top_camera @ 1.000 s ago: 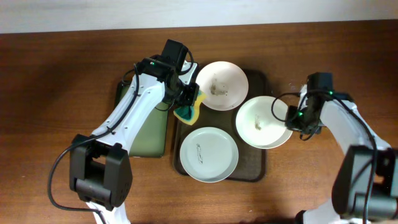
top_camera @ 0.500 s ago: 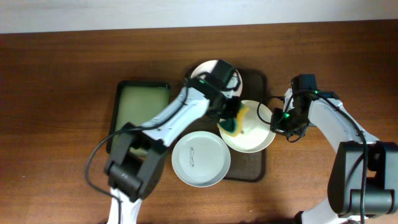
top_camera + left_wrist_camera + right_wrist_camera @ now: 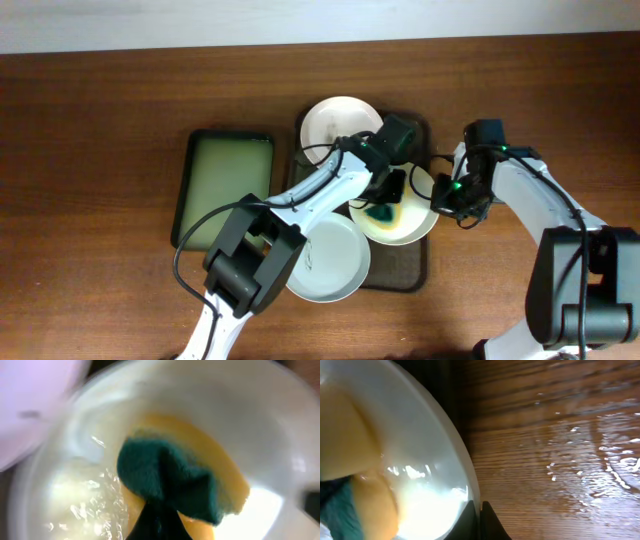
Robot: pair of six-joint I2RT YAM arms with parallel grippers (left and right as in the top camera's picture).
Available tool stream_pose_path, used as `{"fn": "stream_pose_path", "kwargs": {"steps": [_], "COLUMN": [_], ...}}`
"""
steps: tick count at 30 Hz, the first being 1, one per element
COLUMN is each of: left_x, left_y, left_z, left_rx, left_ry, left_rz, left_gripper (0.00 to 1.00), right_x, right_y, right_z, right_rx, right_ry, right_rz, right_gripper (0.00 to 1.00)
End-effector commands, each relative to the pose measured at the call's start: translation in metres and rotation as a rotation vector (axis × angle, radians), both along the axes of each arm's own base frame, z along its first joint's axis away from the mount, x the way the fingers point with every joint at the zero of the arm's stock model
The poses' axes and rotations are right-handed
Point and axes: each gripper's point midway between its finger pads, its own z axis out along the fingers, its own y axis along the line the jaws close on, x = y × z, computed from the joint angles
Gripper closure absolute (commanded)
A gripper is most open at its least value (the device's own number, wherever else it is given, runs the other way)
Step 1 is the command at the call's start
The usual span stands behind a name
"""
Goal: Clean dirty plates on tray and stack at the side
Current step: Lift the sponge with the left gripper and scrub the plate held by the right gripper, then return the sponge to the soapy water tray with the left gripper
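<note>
Grips a teal-and-yellow sponge [image 3: 170, 480] in the closed fingers of the left gripper [image 3: 386, 198] and presses it into one plate [image 3: 412, 228]. Pinches that plate's right rim between the shut fingers of the right gripper [image 3: 479, 519]. Finds this plate over the right side of the tray [image 3: 412, 272], mid-desk. Shows a second plate [image 3: 330, 122] toward the far edge, a third plate [image 3: 335, 270] toward the near edge, and a green tray [image 3: 222, 185] further left.

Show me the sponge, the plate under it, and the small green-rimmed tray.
sponge [image 3: 165, 480]: left wrist view, its teal scrubbing side.
plate under the sponge [image 3: 415, 228]: overhead view, bare white lower-right part.
green-rimmed tray [image 3: 222, 180]: overhead view, pale inside floor.
</note>
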Motion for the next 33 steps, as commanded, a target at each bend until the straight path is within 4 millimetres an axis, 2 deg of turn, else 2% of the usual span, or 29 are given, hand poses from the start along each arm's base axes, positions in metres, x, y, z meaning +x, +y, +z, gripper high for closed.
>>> {"fn": "stream_pose_path", "kwargs": {"steps": [1, 4, 6, 8, 10, 11, 13, 14, 18, 20, 23, 24, 26, 27, 28, 29, 31, 32, 33], "left_x": [0.037, 0.042, 0.044, 0.045, 0.034, 0.016, -0.013, -0.025, -0.048, -0.053, -0.053, -0.048, -0.024, -0.006, 0.022, 0.040, 0.063, 0.068, 0.069], "left_y": [0.086, 0.086, 0.094, 0.082, 0.053, 0.015, -0.035, -0.053, -0.094, -0.099, -0.095, -0.089, -0.066, -0.049, -0.016, 0.010, 0.056, 0.072, 0.077], "left_z": [-0.024, -0.020, -0.018, -0.019, -0.024, -0.025, -0.017, -0.010, 0.009, 0.010, 0.007, 0.002, -0.011, -0.018, -0.026, -0.028, -0.021, -0.014, -0.009], "left_rx": [0.381, 0.379, 0.420, 0.358, 0.211, 0.023, -0.219, -0.304, -0.446, -0.451, -0.431, -0.398, -0.285, -0.205, -0.074, 0.026, 0.217, 0.297, 0.327], "left_ry": [-0.138, -0.150, -0.165, -0.156, -0.079, 0.025, 0.155, 0.192, 0.201, 0.197, 0.206, 0.190, 0.117, 0.061, -0.027, -0.082, -0.158, -0.181, -0.191], "left_rz": [0.107, 0.114, 0.121, 0.116, 0.055, -0.022, -0.121, -0.166, -0.278, -0.293, -0.282, -0.262, -0.190, -0.140, -0.058, 0.000, 0.081, 0.099, 0.104], "left_gripper": [1.00, 1.00, 1.00, 1.00, 1.00, 1.00, 1.00, 1.00, 1.00, 1.00, 1.00, 1.00, 1.00, 1.00, 1.00, 1.00, 1.00, 1.00, 1.00], "right_x": [0.001, 0.001, 0.000, 0.000, 0.000, 0.000, 0.000, 0.000, 0.000, 0.000, 0.000, 0.000, 0.000, 0.000, 0.000, 0.000, 0.000, 0.000, 0.000], "right_y": [-0.007, -0.007, -0.007, -0.007, -0.007, -0.007, -0.007, -0.007, -0.007, -0.007, -0.007, -0.007, -0.007, -0.007, -0.007, -0.007, -0.007, -0.007, -0.007], "right_z": [0.002, 0.002, 0.002, 0.002, 0.002, 0.002, 0.002, 0.002, 0.002, 0.002, 0.002, 0.002, 0.002, 0.002, 0.002, 0.002, 0.002, 0.002, 0.002], "right_rx": [-0.021, -0.021, -0.021, -0.021, -0.021, -0.021, -0.021, -0.021, -0.021, -0.021, -0.021, -0.021, -0.021, -0.021, -0.021, -0.021, -0.021, -0.021, -0.021], "right_ry": [-0.003, -0.001, 0.002, 0.002, 0.002, 0.001, 0.001, 0.001, 0.001, 0.001, 0.001, 0.001, 0.001, 0.001, 0.001, 0.001, 0.001, 0.001, 0.001], "right_rz": [-0.023, -0.023, -0.023, -0.023, -0.023, -0.023, -0.023, -0.023, -0.023, -0.023, -0.023, -0.023, -0.023, -0.022, -0.019, -0.019, -0.019, -0.019, -0.019], "right_gripper": [0.96, 0.96, 0.96, 0.96, 0.96, 0.96, 0.96, 0.96, 0.96, 0.96, 0.96, 0.96, 0.96, 0.96, 0.96, 0.96, 0.96, 0.96, 0.96]}}
